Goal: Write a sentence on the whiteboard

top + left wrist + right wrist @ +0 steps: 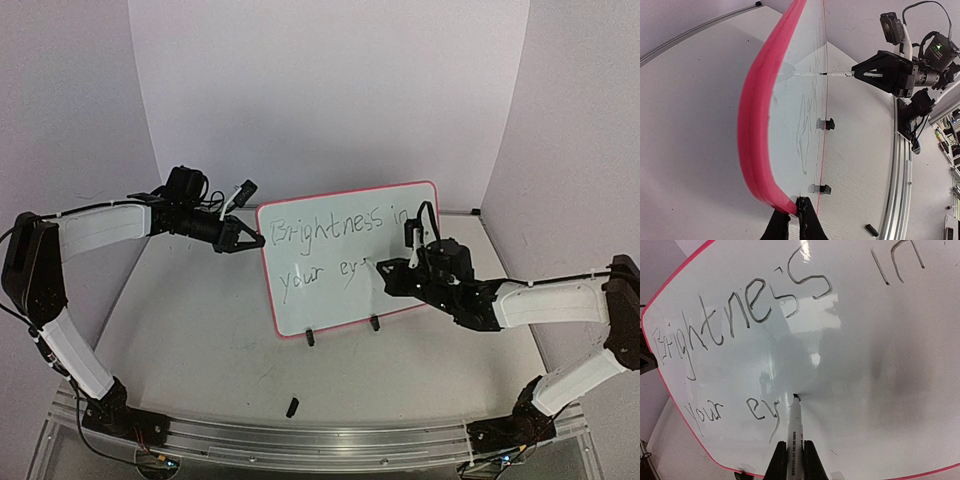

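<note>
Top external view gives you the whiteboard standing upright on its two black clip feet in the middle of the table, its writing face turned toward the arm bases. Your left gripper sits at the board's upper left corner. In the left wrist view its fingers lie close together on either side of the red-pink frame, pinching that edge.

Your right gripper is clamped on a slim marker. The jaws are nearly closed around the barrel, and the tip points away from the wrist toward the board. The sentence reads "Brightness in" on the top line and "your ey" on the line beneath. The marker tip meets the glossy surface just to the right of the "y", below the "ss" of the upper line and well left of "in". From the left wrist view, the marker stands almost square to the board face, with the tip at the surface.

A small black object lies on the table near the front rail, well apart from the board and both grippers.
</note>
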Controlling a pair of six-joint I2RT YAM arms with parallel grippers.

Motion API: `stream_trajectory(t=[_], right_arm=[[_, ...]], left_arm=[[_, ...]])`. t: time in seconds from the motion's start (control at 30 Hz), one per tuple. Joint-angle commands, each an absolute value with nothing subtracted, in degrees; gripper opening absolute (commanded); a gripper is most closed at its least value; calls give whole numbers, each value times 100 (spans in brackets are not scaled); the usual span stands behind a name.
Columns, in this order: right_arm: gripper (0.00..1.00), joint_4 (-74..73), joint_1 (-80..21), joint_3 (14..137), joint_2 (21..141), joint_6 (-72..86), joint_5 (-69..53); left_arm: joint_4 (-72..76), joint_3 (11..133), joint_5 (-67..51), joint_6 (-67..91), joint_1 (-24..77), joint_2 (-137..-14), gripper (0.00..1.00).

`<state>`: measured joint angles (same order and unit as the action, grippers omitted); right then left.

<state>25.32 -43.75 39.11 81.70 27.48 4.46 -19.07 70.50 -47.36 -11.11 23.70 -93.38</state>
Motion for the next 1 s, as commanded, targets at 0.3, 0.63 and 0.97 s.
stream_trajectory(t=[0.3,0.63,0.97], right_arm=[[0,2761,-4324,3962,8357,2872,280],[0,2779,-4324,3551,8320,3158,262],[0,2604,-4324,3623,8029,3039,596]], left_arm=[[-2210,7058,-4192,-1864,2505,-9398,0],[-2215,7059,-4193,-1865,2506,-9405,0],[-2224,7058,-4183,-1866,2507,-9392,0]])
